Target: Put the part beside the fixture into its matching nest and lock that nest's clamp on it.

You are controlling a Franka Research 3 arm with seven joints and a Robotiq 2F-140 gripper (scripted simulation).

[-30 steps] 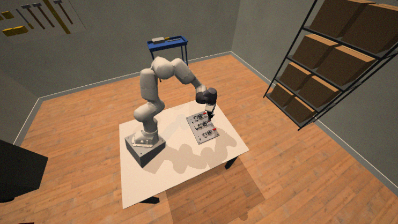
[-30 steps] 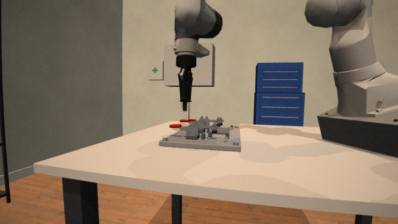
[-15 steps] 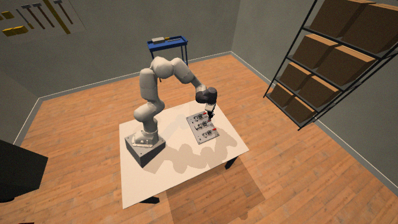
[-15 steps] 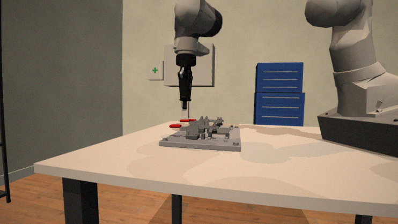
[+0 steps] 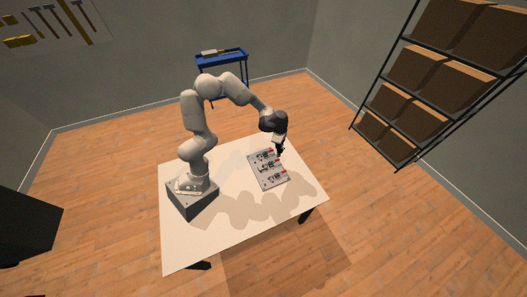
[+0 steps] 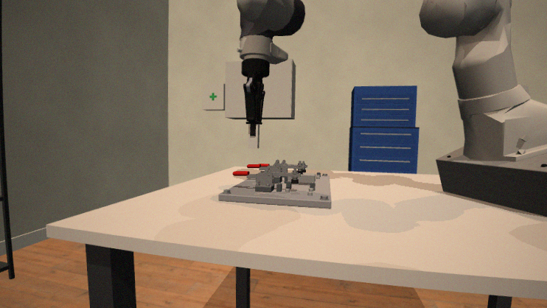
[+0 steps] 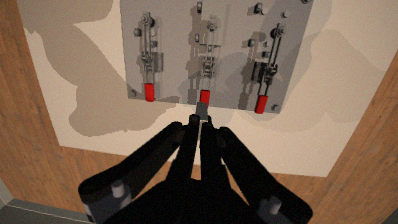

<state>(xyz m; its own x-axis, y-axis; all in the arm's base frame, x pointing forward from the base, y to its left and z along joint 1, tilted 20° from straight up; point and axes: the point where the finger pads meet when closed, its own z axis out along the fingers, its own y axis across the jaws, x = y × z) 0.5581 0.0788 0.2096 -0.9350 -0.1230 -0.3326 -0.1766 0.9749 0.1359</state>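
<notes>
The grey part (image 7: 221, 21) (image 6: 308, 178) nearly matches the fixture plate (image 7: 170, 10) (image 6: 275, 200) in color, so where it is and whether it is seated cannot be judged. The middle clamp's red handle (image 7: 205, 96) (image 5: 277, 160) points outward and looks low; whether it is locked cannot be told. The outer clamps' red handles (image 7: 149, 92) (image 7: 261, 104) also point outward and look low. Whether my gripper (image 7: 201, 110) (image 6: 253, 142) (image 5: 279, 152) holds the part cannot be told. Its tips hang above the handles, over the middle handle's outer end in the wrist view.
The fixture stands on the white table (image 5: 236, 217) (image 6: 172, 236). The robot's grey base block (image 5: 187, 206) (image 6: 493, 183) is on the far-pad side of the nests. The table's edge runs beyond the handles. A shelf rack (image 5: 438, 62) and a blue cart (image 5: 221, 59) stand away from the table.
</notes>
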